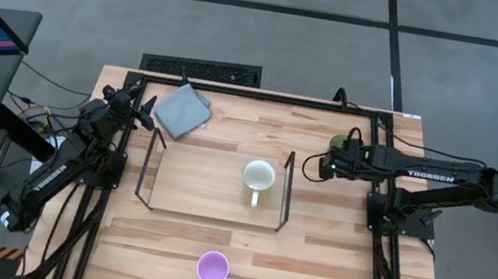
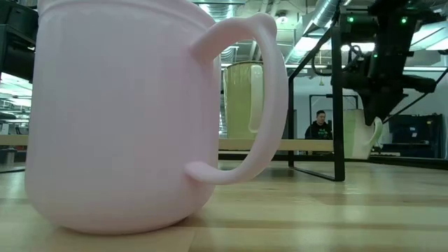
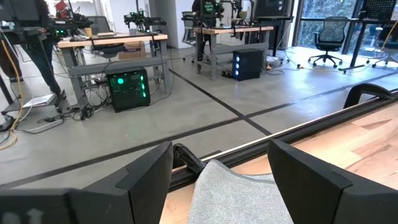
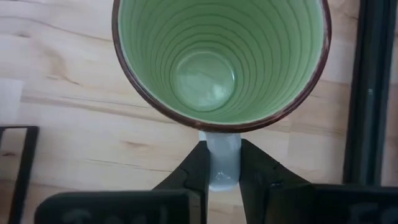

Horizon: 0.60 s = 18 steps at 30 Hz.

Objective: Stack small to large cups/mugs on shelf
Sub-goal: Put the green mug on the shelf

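Right claw point(image 4: 222, 163): clamped on green mug point(image 4: 221, 59) handle, beside shelf point(image 1: 286, 188).
Left claw point(image 3: 221, 171): wide apart, empty, beside cloth point(image 3: 239, 196).
Cream mug point(image 1: 259, 177): on shelf.
Purple mug point(image 1: 213, 269): on tabletop point(image 1: 329, 265).

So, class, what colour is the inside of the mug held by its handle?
Light green, clearest in the right wrist view.

Probably a robotics lab: beyond the wooden surface point(image 1: 211, 245) lie a bare concrete floor point(image 3: 186, 106), workbenches point(image 3: 112, 40), office chairs point(image 3: 329, 31) and glowing computers point(image 3: 129, 87).
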### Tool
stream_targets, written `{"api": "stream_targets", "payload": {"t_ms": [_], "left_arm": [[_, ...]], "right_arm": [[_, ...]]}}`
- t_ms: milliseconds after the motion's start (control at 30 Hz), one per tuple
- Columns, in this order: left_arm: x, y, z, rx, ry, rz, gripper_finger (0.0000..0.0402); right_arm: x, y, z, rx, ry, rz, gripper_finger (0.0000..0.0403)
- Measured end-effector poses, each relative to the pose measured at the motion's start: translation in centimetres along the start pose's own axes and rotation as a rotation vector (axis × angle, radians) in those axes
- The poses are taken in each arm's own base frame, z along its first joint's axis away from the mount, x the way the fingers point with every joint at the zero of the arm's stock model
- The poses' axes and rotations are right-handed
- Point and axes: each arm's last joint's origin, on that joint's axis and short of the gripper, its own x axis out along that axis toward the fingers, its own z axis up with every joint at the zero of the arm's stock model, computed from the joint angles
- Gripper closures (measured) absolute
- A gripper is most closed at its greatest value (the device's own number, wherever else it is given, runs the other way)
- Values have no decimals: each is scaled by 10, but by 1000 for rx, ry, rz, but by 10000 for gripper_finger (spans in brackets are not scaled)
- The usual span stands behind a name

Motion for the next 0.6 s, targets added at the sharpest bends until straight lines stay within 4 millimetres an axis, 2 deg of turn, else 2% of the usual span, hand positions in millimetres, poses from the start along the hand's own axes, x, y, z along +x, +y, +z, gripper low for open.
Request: {"api": "stream_targets", "payload": {"t_ms": [600], "left_arm": [[0, 0, -1, -43, 13, -15, 148]], "right_arm": [[-69, 18, 14, -20, -35, 141, 333]]}}
